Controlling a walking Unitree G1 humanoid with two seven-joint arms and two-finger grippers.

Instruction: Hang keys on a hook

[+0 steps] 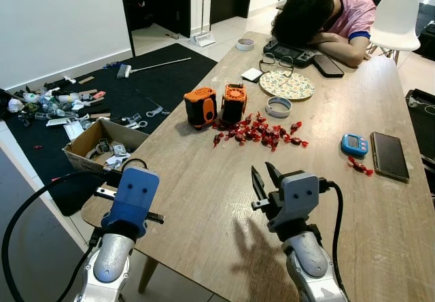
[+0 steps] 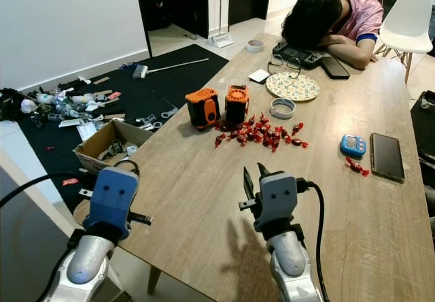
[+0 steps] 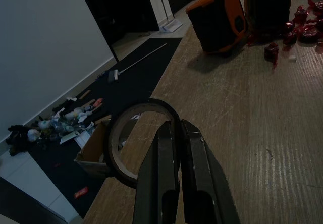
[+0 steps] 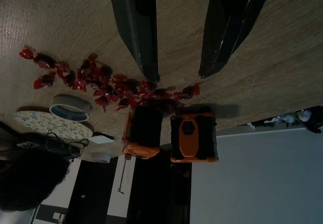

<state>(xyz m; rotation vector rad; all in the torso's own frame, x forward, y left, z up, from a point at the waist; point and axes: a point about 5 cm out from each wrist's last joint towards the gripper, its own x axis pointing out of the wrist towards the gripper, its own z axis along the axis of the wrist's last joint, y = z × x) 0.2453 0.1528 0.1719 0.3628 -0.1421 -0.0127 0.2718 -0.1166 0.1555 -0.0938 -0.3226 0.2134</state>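
From the head, the right pincer (image 1: 265,174) hangs over the desk (image 1: 204,179), released, holding nothing; I see no keys or hook. Left wrist: the left pincer (image 3: 175,133) is clenched on a dark ring (image 3: 121,143), maybe to carry it. Right wrist: red candies (image 4: 101,88) lie ahead.

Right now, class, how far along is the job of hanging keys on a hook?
Done: nothing that looks like hanging. In hand: the left gripper seems to pinch a dark round ring, not keys; the right gripper hangs open and empty above the wooden table. Left: finding keys and hook, grasping, then hanging.
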